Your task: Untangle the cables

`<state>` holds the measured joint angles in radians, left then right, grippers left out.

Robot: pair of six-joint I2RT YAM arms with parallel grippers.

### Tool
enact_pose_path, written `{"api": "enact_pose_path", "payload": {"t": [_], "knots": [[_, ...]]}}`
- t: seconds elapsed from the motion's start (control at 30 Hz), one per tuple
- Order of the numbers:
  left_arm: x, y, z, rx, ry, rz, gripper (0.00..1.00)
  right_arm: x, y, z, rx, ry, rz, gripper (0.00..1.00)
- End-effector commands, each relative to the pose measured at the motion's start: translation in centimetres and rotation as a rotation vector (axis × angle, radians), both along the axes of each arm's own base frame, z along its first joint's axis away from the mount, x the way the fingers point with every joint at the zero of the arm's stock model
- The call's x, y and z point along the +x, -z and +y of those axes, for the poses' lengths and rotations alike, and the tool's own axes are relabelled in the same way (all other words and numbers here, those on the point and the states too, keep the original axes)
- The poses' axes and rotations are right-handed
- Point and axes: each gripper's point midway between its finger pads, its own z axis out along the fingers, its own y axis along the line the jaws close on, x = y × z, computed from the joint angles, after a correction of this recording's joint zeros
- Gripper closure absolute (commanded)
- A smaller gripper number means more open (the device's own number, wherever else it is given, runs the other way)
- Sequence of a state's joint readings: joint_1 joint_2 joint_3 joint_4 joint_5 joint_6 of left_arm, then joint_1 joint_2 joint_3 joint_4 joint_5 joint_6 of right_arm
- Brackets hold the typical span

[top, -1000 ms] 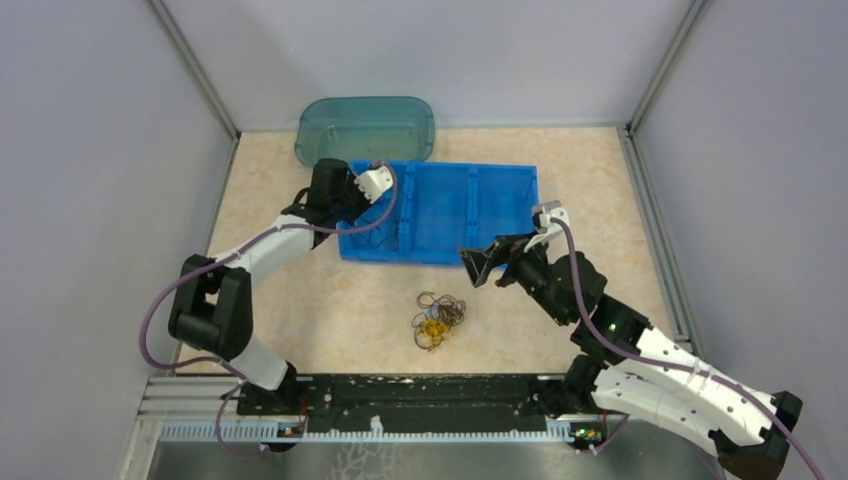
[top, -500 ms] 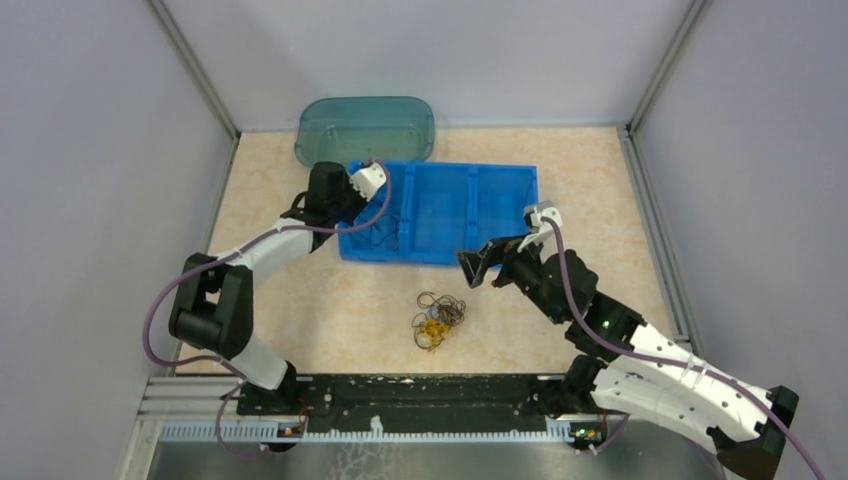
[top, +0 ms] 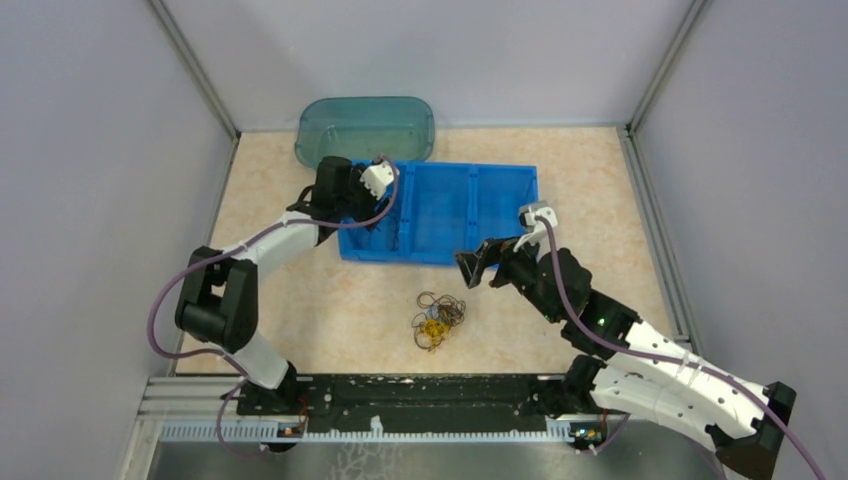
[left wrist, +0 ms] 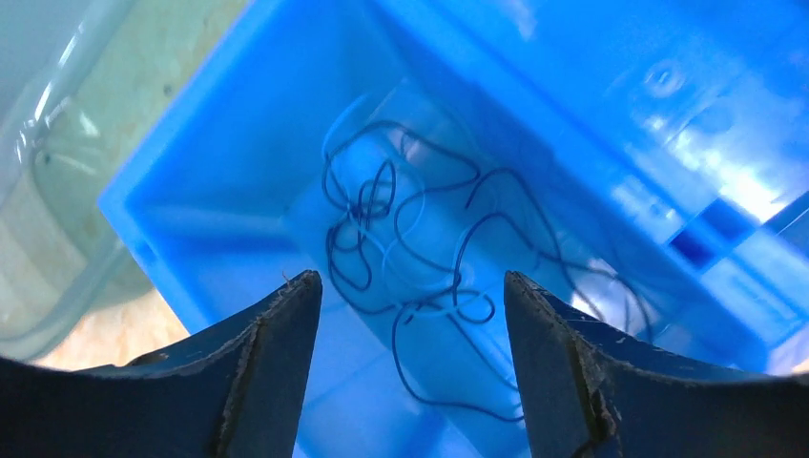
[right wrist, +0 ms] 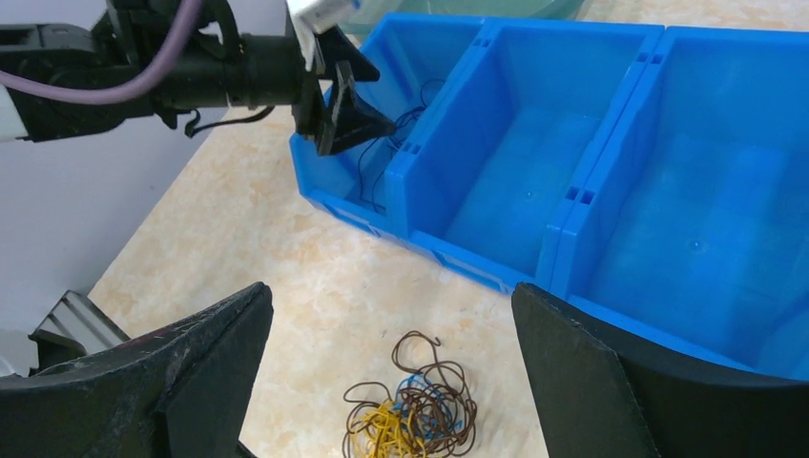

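While tangled clump of cables (top: 437, 320) (brown, yellow, bit of blue) sits on table (top: 300, 300) toward near edge, mid-width, our right gripper (top: 475, 268) hangs just beyond it, jaws wide, holding nothing. Farther back, blue bin (top: 500, 172). Our left gripper (left wrist: 410, 279) is over its left-end compartment: jaws shut a second ago, now parted. Dark wire (left wrist: 420, 219) lies loose on compartment floor, touching neither finger. We judge one strand freed and dropped off; clump remains.
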<state>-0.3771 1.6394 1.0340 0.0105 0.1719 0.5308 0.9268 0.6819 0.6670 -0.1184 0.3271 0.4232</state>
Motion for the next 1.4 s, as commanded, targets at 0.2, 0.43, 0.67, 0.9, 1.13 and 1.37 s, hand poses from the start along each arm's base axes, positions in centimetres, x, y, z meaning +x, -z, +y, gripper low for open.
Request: {"api": "enact_pose_path", "payload": {"t": [0.2, 0.43, 0.67, 0.9, 1.13, 1.37], "knots": [[-3.6, -11.8, -2.9, -0.171, 0.249, -0.013, 0.06, -0.1, 5.1, 0.6, -0.05, 0.01, 0.161, 0.04], [-12.6, -11.9, -2.5, -0.208, 0.423, 0.084, 0.03, -2.7, 13.2, 3.0, -0.037, -0.103, 0.379, 0.17], [-18.1, -10.3, -1.4, -0.181, 0.531, 0.107, 0.03, -4.1, 15.1, 4.9, -0.02, -0.234, 0.404, 0.24], [-19.6, -9.9, -1.4, -0.189, 0.572, 0.111, 0.08, -3.3, 15.8, 5.6, -0.082, -0.246, 0.391, 0.36], [-21.6, -6.2, -2.2, -0.165, 0.618, 0.21, 0.18, -2.5, 16.8, 4.8, -0.136, -0.181, 0.406, 0.44], [-23.7, -2.4, -4.6, -0.107, 0.67, 0.31, 0.23, -2.3, 16.6, 4.2, -0.126, -0.154, 0.391, 0.69]]}}
